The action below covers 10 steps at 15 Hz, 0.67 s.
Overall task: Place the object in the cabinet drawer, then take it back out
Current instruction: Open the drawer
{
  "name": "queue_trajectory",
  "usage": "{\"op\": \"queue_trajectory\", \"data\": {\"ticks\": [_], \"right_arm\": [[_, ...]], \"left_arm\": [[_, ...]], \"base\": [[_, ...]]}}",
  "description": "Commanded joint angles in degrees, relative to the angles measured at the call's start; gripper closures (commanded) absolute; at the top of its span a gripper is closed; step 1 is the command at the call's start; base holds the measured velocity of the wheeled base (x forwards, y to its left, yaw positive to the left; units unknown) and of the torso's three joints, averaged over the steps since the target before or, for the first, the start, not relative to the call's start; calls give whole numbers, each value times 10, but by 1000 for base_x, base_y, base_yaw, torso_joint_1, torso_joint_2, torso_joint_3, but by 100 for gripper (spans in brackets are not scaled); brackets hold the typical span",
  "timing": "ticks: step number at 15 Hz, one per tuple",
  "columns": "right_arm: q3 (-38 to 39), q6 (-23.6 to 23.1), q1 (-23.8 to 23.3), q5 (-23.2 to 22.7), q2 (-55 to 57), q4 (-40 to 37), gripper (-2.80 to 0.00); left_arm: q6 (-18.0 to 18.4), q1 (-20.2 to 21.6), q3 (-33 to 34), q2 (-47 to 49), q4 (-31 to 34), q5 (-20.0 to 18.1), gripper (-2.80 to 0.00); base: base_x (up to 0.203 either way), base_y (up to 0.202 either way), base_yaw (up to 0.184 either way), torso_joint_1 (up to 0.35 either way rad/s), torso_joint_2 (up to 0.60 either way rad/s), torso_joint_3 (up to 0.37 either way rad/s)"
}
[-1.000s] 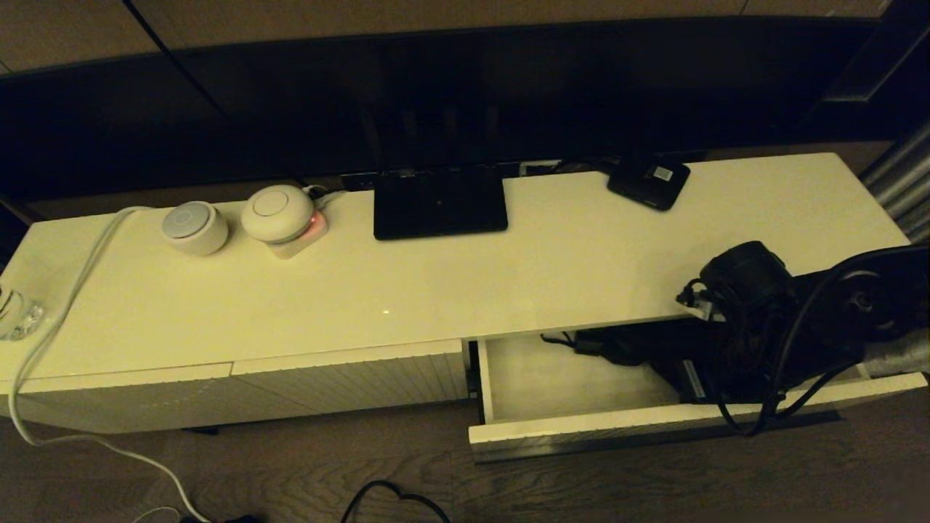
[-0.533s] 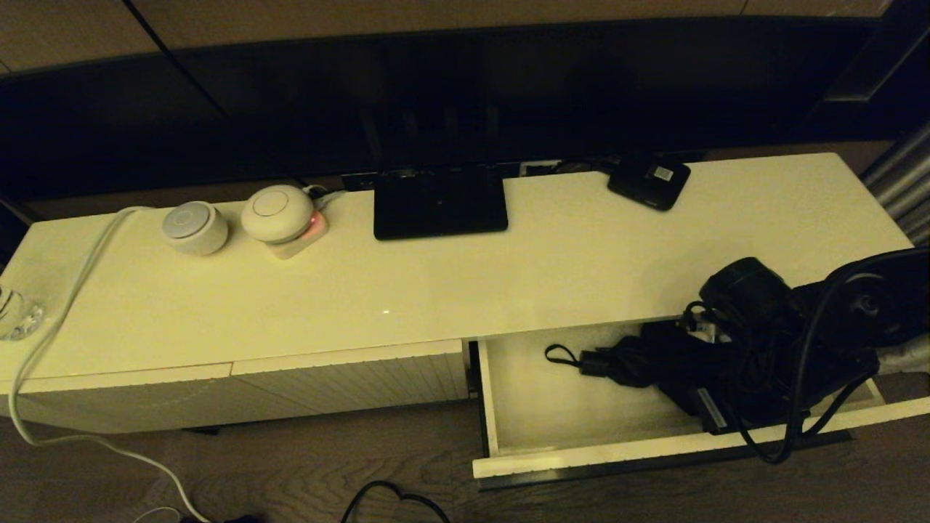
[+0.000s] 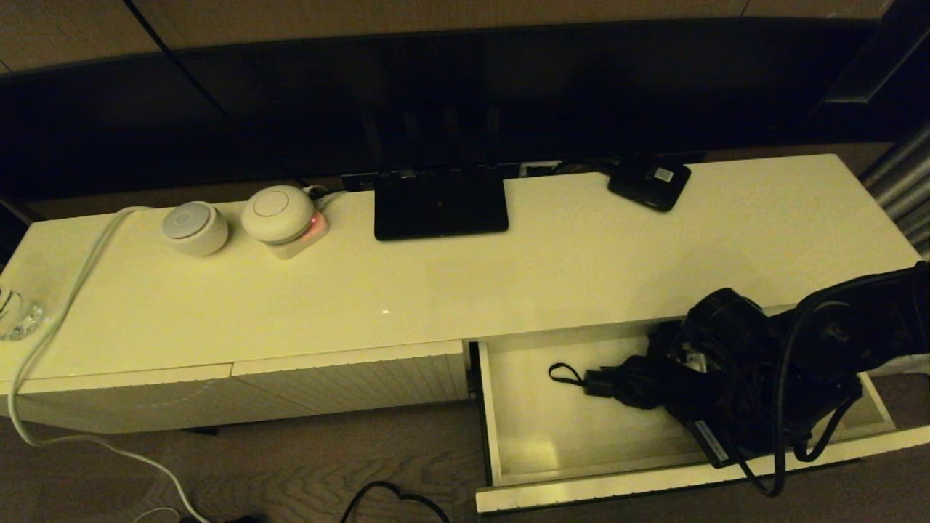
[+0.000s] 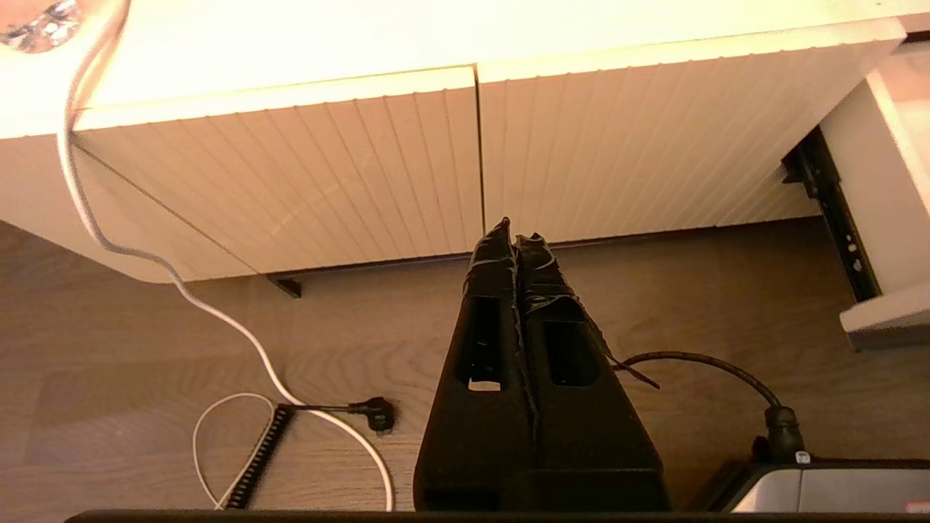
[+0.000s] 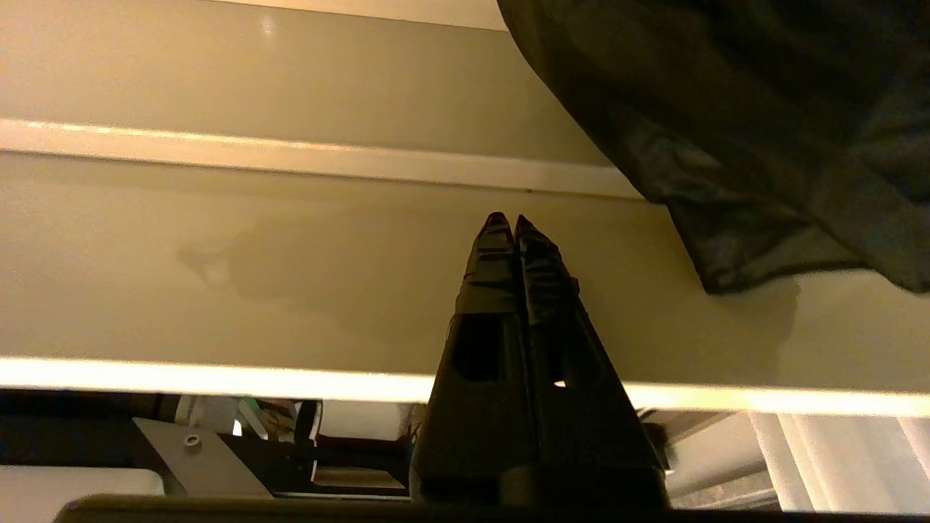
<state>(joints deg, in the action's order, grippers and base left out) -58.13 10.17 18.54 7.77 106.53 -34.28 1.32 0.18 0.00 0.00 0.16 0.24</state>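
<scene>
The cabinet drawer (image 3: 654, 488) stands pulled far out at the right of the low cream cabinet. The black umbrella (image 3: 654, 378) lies inside it, with its short handle and thin loop (image 3: 563, 374) pointing left. My right arm (image 3: 835, 341) reaches down over the drawer's right part, covering the umbrella's far end. The right gripper (image 5: 507, 218) is shut and empty, low over the drawer floor (image 5: 290, 276) beside the umbrella's fabric (image 5: 763, 109). The left gripper (image 4: 514, 232) is shut and empty, hanging above the wooden floor in front of the closed ribbed panels (image 4: 617, 145).
On the cabinet top sit a flat black box with a white label (image 3: 649, 180), a black screen base (image 3: 439, 202), two round white devices (image 3: 195, 226), a white cable (image 3: 65, 290) and a glass (image 3: 14, 312). Cables lie on the floor (image 3: 392, 497).
The drawer has slid further out toward me, and my right arm has come back and down with it. More of the umbrella and drawer floor now shows.
</scene>
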Motion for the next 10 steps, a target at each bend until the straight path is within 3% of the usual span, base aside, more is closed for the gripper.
{"op": "queue_trajectory", "data": {"ticks": [1, 8, 10], "right_arm": [[15, 1, 9, -3, 23, -2, 0], [64, 0, 11, -13, -8, 6, 0], [65, 4, 10, -11, -24, 42, 0]], "left_arm": [[0, 0, 2, 0, 0, 0, 0], [0, 0, 2, 0, 0, 0, 0], [0, 0, 2, 0, 0, 0, 0]], "base": [[0, 0, 0, 0, 0, 0], [0, 0, 0, 0, 0, 0], [0, 0, 0, 0, 0, 0]]}}
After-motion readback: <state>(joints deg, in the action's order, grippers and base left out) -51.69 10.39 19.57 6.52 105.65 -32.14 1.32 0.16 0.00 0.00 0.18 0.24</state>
